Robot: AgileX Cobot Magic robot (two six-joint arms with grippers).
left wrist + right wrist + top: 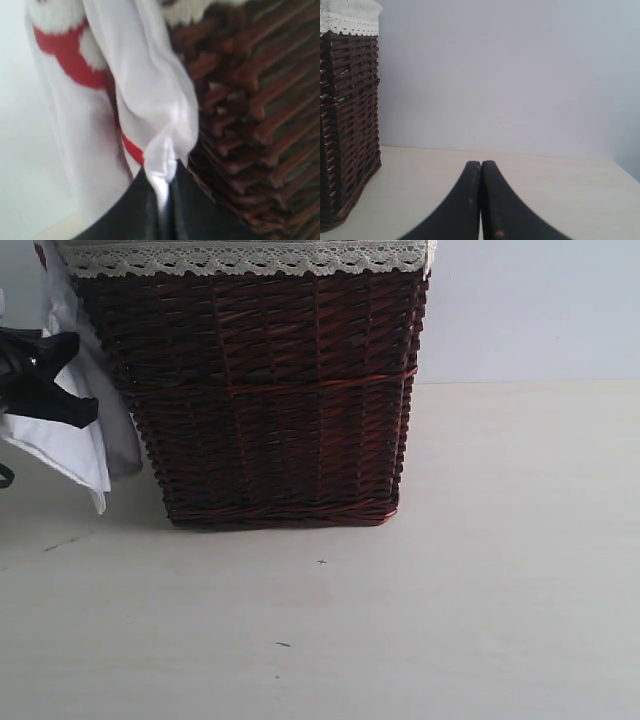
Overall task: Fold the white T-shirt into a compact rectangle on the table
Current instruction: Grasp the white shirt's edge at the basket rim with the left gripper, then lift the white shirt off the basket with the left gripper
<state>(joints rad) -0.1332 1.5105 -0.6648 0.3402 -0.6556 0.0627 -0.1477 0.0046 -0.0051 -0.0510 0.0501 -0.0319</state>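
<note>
white T-shirt [72,455] cut off left, basket [270,390] top cropped, blurred patch [67,57] perhaps lettering

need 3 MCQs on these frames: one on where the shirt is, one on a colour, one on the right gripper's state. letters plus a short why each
1. Where is the white T-shirt relative to the wicker basket in the exterior view?
A. Spread flat in front of it
B. Hanging beside its left side
C. Lying to its right

2. The basket's weave is:
A. Dark brown
B. Blue
C. Pale green

3. The right gripper is:
A. Open wide
B. Shut on the shirt
C. Shut, holding nothing

Answers:
1 B: the left gripper pinches the cloth there, and it droops down along that side.
2 A: the wicker is dark brown under a white lace trim.
3 C: its fingers meet with nothing between them.
</note>
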